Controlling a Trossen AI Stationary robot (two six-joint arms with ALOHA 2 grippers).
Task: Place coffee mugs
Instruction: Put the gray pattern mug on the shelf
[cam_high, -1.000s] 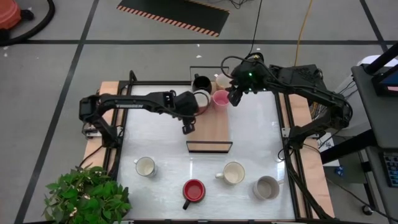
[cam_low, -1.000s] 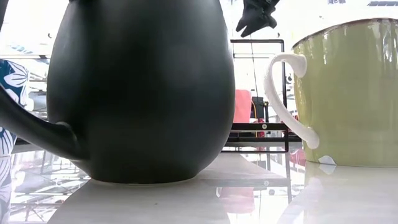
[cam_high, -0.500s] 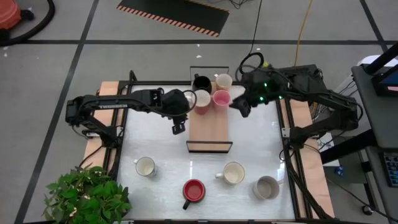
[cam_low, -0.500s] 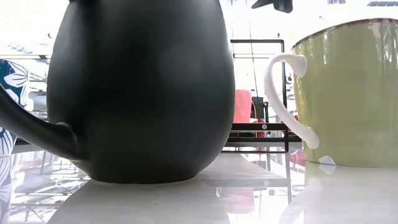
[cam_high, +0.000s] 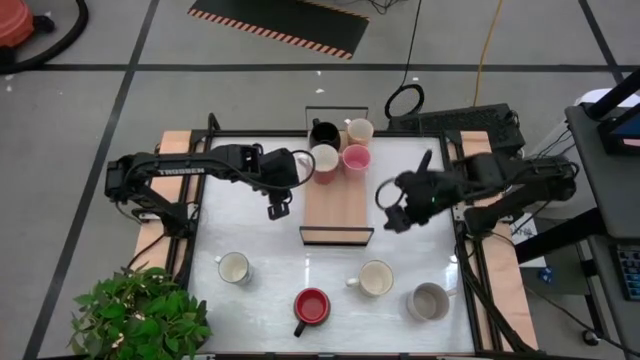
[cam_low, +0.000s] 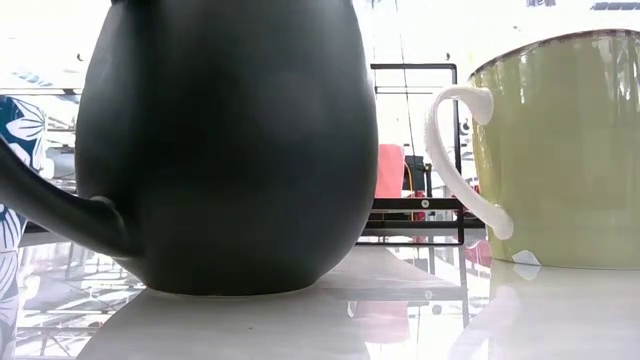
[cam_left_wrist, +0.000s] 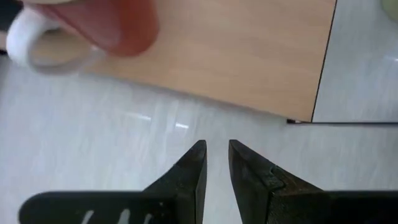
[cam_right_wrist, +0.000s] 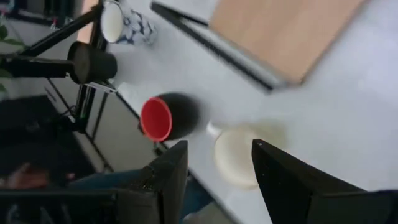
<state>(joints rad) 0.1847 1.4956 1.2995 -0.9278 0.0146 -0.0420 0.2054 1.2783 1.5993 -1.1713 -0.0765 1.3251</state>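
Four mugs stand on the far end of the light-wood tray (cam_high: 338, 205): black (cam_high: 323, 133), cream (cam_high: 359, 130), white (cam_high: 323, 158) and pink (cam_high: 355, 157). Four more stand on the table near its near edge: white (cam_high: 233, 268), red-lined with a black outside (cam_high: 312, 306), cream (cam_high: 376, 278) and grey (cam_high: 429, 301). My left gripper (cam_high: 278, 205) hovers part open just left of the tray (cam_left_wrist: 249, 56). My right gripper (cam_high: 393, 215) hangs open just right of the tray, angled toward the cream mug (cam_right_wrist: 239, 152) and the red-lined mug (cam_right_wrist: 158, 118).
The tray's black wire frame (cam_high: 337, 236) rims its near end. A potted plant (cam_high: 140, 315) stands at the near left corner. The low view is filled by the black-sided mug (cam_low: 230, 140) and the cream mug (cam_low: 560, 150). Bare tabletop lies between the tray and the near mugs.
My right gripper has swung from beside the pink mug at the tray's far end toward the near edge, ending right of the tray's near half. My left gripper has drawn back from the tray toward the table's left. No mug has moved.
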